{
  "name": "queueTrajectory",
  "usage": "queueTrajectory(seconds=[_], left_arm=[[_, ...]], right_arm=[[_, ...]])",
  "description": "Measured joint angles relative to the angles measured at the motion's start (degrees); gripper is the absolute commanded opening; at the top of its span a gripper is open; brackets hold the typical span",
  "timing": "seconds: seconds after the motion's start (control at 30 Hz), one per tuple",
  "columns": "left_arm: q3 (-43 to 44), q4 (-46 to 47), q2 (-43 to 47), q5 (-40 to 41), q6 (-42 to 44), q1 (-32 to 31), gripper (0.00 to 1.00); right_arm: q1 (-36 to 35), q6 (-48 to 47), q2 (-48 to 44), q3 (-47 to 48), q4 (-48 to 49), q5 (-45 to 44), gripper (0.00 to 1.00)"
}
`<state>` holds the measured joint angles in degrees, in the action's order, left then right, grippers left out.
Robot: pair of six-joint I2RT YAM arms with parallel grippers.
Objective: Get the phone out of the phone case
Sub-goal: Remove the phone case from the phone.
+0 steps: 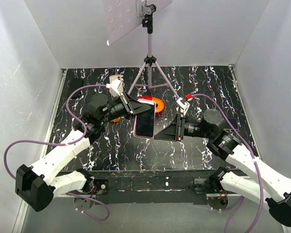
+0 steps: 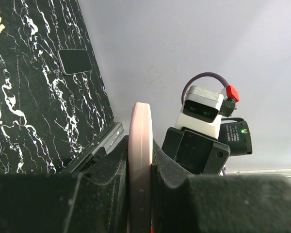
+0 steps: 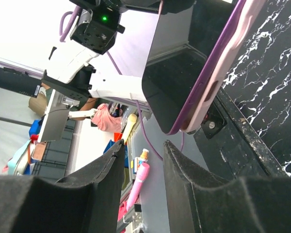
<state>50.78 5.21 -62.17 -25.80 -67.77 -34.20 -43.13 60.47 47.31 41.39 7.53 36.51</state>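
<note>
Ideally, with the phone case (image 2: 139,138) clamped in the left tool (image 1: 141,109), the right tool (image 3: 143,158) — narrowly parted, empty — is closed on the case's rim alone.

arms: left arm (image 1: 63,155) and right arm (image 1: 248,159) are white tubes with round black joints | cable: purple cable (image 2: 202,74), thick and bendy | fingers (image 3: 99,194): black, rough like sponge | wrist camera (image 2: 200,110): white and grey box | red plug (image 2: 231,92): on the cable end | green light (image 2: 242,130): tiny dot on a black box
</note>
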Motion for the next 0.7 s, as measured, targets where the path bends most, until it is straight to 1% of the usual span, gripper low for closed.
queueTrajectory(seconds=[0.37,0.7], left_arm=[[0.0,1.4,0.0,-1.2,-2.0,0.0,0.00],[0.0,1.5,0.0,-1.6,-2.5,-0.1,0.00]], right_arm=[[0.0,1.0,0.8,-0.6,4.6,0.1,0.43],[0.0,1.4,1.9,-1.9,5.5,-0.1,0.42]])
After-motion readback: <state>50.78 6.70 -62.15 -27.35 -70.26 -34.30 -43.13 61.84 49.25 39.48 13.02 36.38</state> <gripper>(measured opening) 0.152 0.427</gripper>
